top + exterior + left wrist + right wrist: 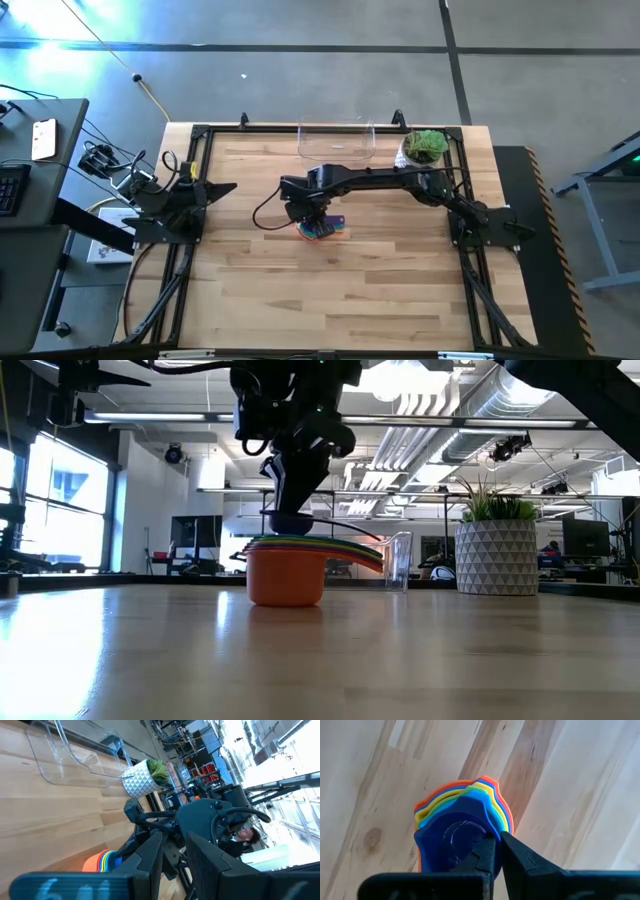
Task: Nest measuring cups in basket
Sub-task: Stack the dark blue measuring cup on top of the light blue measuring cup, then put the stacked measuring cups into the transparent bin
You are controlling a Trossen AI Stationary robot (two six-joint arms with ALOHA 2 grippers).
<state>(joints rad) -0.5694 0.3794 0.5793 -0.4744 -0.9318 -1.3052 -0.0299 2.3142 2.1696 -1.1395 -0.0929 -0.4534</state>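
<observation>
Orange at the bottom and blue on top, the nested stack of measuring cups [290, 570] stands on the wooden table [350, 290] directly under our right gripper [496, 851]. From the right wrist view we see its two dark fingers drawn close together on the rim of the topmost small blue cup [451, 842], so we judge them pinched on that cup. Whether the pinch has real purchase, we cannot tell.

We read the step in hand as the end of nesting, with the smallest cup still just above the pile and the pile not yet in the basket. The clear plastic basket [336, 142] lies well beyond the gripper, toward the far edge of the table, beside the white pot with a green plant [424, 148].

Our left gripper [175, 855] waits folded back at its own side, well apart from the stack, its fingers slightly parted with nothing between them.

Next, we think, the whole stack must travel to the basket. That calls for a hold on the outer orange cup or the fanned handles, since lifting by the top cup alone would likely pull it free and leave the rest behind.
</observation>
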